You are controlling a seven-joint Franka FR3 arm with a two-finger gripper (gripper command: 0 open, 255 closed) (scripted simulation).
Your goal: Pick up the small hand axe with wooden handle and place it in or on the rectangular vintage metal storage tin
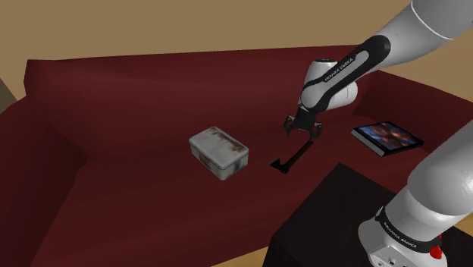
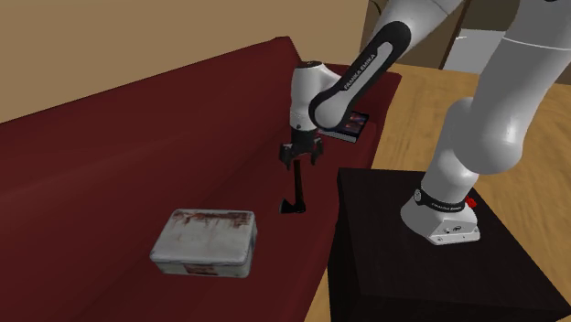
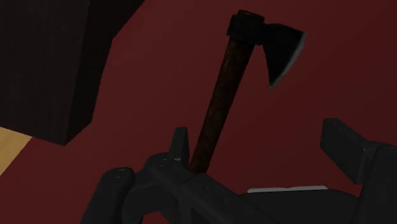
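A small axe [image 1: 294,155] with a dark brown handle and a black head lies flat on the dark red sofa seat [image 1: 151,197]. My gripper [image 1: 302,133] hangs just over the handle's far end, open. In the wrist view the handle [image 3: 222,95] runs from the head [image 3: 280,54] back between my fingers, close beside one fingertip [image 3: 180,145] and well apart from the other. The worn grey tin [image 1: 218,152], lid closed, sits on the seat toward the shoulder view's left of the axe. In the second exterior view the tin [image 2: 205,241] lies nearer the camera than the axe [image 2: 295,194] and gripper [image 2: 300,165].
A dark tablet-like slab [image 1: 386,138] lies on the seat beyond the arm, toward the shoulder view's right. My black stand [image 2: 430,265] butts against the sofa's front edge. The sofa backrest [image 1: 151,76] rises behind the seat. Wooden floor [image 2: 531,165] surrounds the stand.
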